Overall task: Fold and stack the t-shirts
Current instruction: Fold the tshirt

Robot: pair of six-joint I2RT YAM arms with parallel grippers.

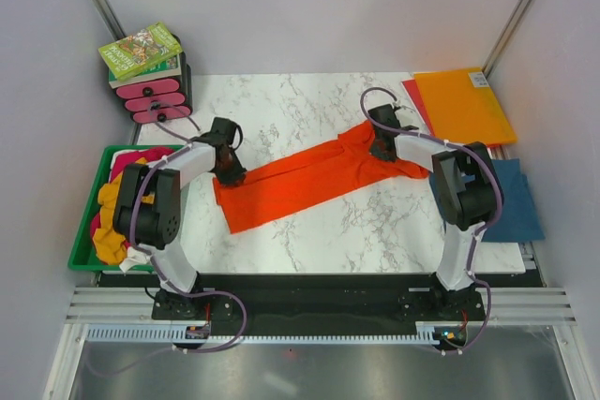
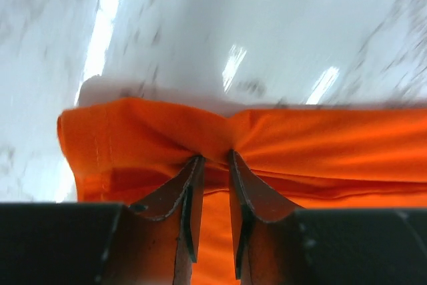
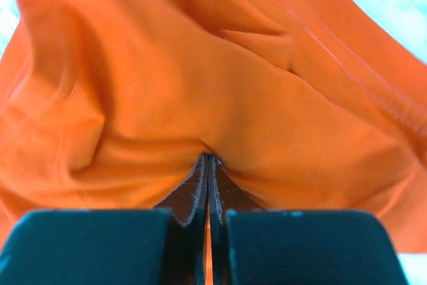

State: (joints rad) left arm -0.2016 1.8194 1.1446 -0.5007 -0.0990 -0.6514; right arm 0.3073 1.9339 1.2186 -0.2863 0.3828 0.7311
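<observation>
From above, a green bin [image 1: 84, 241] sits left and an orange folder [image 1: 464, 105] far right, while the orange t-shirt [image 1: 300, 185] stretches diagonally from near-left to far-right across the marble table [image 1: 309, 110]; the left wrist view shows the left gripper [image 2: 213, 158] narrowly pinching its edge; in the right wrist view, the right gripper [image 3: 207, 158] is clenched on bunched cloth.

Bright orange t-shirt [image 1: 300, 183] lies stretched diagonally as a long folded band.

The right arm [image 1: 466, 196] hides part of the teal-blue t-shirt [image 1: 521, 201].
</observation>
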